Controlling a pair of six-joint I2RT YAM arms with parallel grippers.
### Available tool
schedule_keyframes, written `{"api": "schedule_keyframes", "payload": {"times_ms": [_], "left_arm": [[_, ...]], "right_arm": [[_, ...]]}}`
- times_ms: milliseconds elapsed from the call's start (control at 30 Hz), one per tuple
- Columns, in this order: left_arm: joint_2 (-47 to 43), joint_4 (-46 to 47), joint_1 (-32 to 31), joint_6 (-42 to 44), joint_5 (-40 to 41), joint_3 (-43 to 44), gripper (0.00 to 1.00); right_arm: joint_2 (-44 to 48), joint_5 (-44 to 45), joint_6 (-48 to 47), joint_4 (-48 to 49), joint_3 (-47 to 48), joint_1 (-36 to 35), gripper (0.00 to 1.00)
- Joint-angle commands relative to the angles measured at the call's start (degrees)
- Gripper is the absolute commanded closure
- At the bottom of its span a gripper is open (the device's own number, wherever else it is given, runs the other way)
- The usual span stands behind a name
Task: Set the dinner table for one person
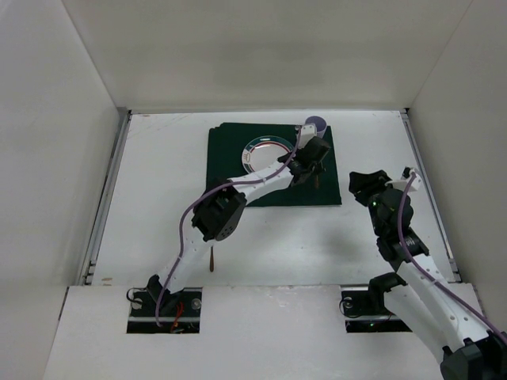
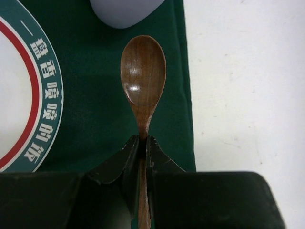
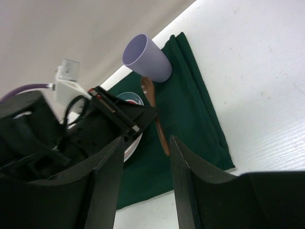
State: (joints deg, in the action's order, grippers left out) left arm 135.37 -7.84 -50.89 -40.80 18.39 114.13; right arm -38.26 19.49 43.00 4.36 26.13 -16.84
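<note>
the large flat matte white tabletop (image 1: 277,237) carries a dark green rectangular cloth placemat (image 1: 226,142) toward its far side. on the cloth sits a round white plate with a green and red rim (image 1: 265,150), and a lavender plastic cup (image 1: 314,124) stands upright at the mat's far right corner.

the left gripper (image 2: 143,145) reaches over the right part of the placemat. its fingers are pressed tight onto the thin handle of a brown wooden spoon (image 2: 143,76), pinching it just behind the bowl. the spoon's bowl faces up and points toward the cup, close to it but apart. the spoon runs along the strip of cloth between the plate and the mat's right edge, beside the plate and not touching it. i cannot tell whether the spoon rests on the cloth or hangs just above it.

the right gripper (image 3: 143,176) hovers over bare tabletop off the right side of the placemat, its fingers spread wide with nothing between them.

a thin brown stick-like item (image 1: 211,260) lies on the tabletop near the left arm — too small to identify.
</note>
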Motion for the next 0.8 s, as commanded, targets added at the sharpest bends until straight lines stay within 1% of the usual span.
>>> {"api": "schedule_keyframes", "payload": {"times_ms": [0, 333, 767], "left_arm": [[0.59, -2.62, 0.49, -1.21, -1.34, 4.43, 0.98], [4.37, -2.62, 0.84, -3.15, -1.43, 5.14, 0.96], [5.96, -3.06, 0.14, -0.25, -0.73, 6.28, 0.84]], "right_arm": [[0.12, -1.47, 0.50, 3.29, 0.32, 0.54, 0.51], [-0.41, -1.73, 0.50, 3.55, 0.32, 0.54, 0.50], [-1.03, -2.61, 0.50, 4.43, 0.24, 0.36, 0.50]]}}
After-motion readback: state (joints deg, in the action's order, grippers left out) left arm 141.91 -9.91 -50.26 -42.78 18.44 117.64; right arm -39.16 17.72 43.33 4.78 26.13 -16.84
